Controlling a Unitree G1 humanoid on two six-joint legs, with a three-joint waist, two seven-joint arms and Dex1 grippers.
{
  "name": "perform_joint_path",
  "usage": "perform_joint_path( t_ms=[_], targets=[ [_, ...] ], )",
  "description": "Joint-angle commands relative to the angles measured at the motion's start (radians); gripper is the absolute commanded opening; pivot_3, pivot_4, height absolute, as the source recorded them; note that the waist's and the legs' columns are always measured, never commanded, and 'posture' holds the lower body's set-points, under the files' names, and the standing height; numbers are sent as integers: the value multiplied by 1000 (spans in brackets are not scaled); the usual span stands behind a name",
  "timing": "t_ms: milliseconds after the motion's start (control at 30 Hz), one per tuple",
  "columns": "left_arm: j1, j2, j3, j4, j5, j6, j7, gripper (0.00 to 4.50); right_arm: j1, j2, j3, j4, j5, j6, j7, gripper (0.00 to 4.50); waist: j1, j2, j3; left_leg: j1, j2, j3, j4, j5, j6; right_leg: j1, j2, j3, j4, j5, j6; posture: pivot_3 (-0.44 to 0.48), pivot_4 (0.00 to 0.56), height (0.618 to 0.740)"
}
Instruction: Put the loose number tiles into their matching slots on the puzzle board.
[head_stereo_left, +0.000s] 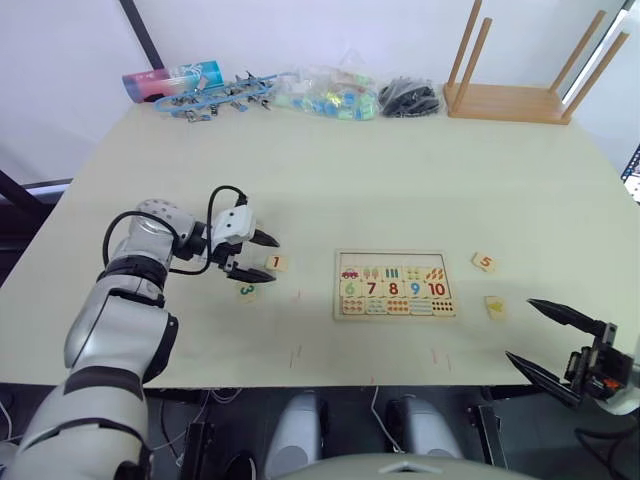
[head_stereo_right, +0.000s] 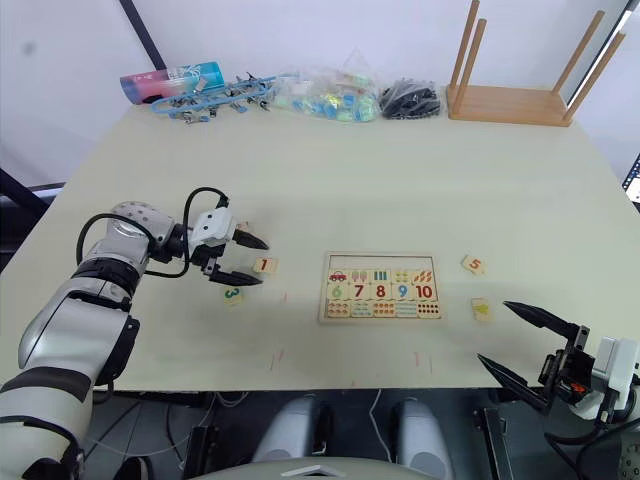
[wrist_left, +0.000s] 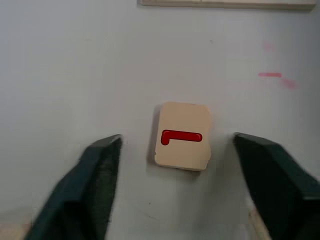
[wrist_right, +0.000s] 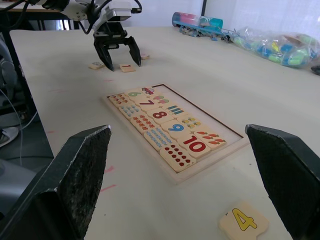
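The puzzle board (head_stereo_left: 395, 285) lies mid-table, with its rows of 6-10, pictures and dots filled. Its top row of slots (wrist_right: 200, 114) is empty. Tile 1 (head_stereo_left: 279, 264) lies left of the board. My left gripper (head_stereo_left: 274, 258) hovers open over it, one finger on each side (wrist_left: 97, 165). Just nearer the front, beside that gripper, lies tile 3 (head_stereo_left: 247, 292). Tile 5 (head_stereo_left: 484, 263) and tile 4 (head_stereo_left: 496, 307) lie right of the board. Over the table's front right corner my right gripper (head_stereo_left: 519, 329) hangs open with nothing in it.
Along the far edge stand a wooden stand with tall dowels (head_stereo_left: 505, 100), a black cable bundle (head_stereo_left: 410, 97), a clear bag of coloured pieces (head_stereo_left: 325, 92), blue clips (head_stereo_left: 220, 97) and a pink-blue tube (head_stereo_left: 170, 80). Short red marks dot the table's front.
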Motion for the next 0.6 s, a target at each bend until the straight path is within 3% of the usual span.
perform_joint_path(
  t_ms=[33, 100, 133, 400, 600],
  targets=[
    [8, 3, 0, 10, 25, 0, -30, 1978, -1, -14, -33, -12, 13, -13, 1, 4500, 0, 0, 0, 0, 0, 0, 0, 0, 0, 0, 0, 0, 0, 0, 0, 0, 150, 737],
    [10, 2, 0, 10, 27, -4, -30, 1060, -4, -17, -35, -12, 15, -10, 0, 4500, 0, 0, 0, 0, 0, 0, 0, 0, 0, 0, 0, 0, 0, 0, 0, 0, 150, 737],
    [11, 2, 0, 9, 27, -5, -30, 961, -5, -18, -35, -13, 16, -9, 0, 4500, 0, 0, 0, 0, 0, 0, 0, 0, 0, 0, 0, 0, 0, 0, 0, 0, 150, 737],
    [11, 11, 17, -4, 9, -17, -30, 929, -8, -14, -25, -24, 18, -2, -9, 4500, 0, 0, 0, 0, 0, 0, 0, 0, 0, 0, 0, 0, 0, 0, 0, 0, 150, 737],
    [-2, 23, 5, -132, -88, 40, -30, 929, -12, -10, -18, -21, 16, -2, -10, 4500, 1, -1, 0, 0, 0, 0, 0, 0, 0, 0, 0, 0, 0, 0, 0, 0, 150, 737]
  ],
)
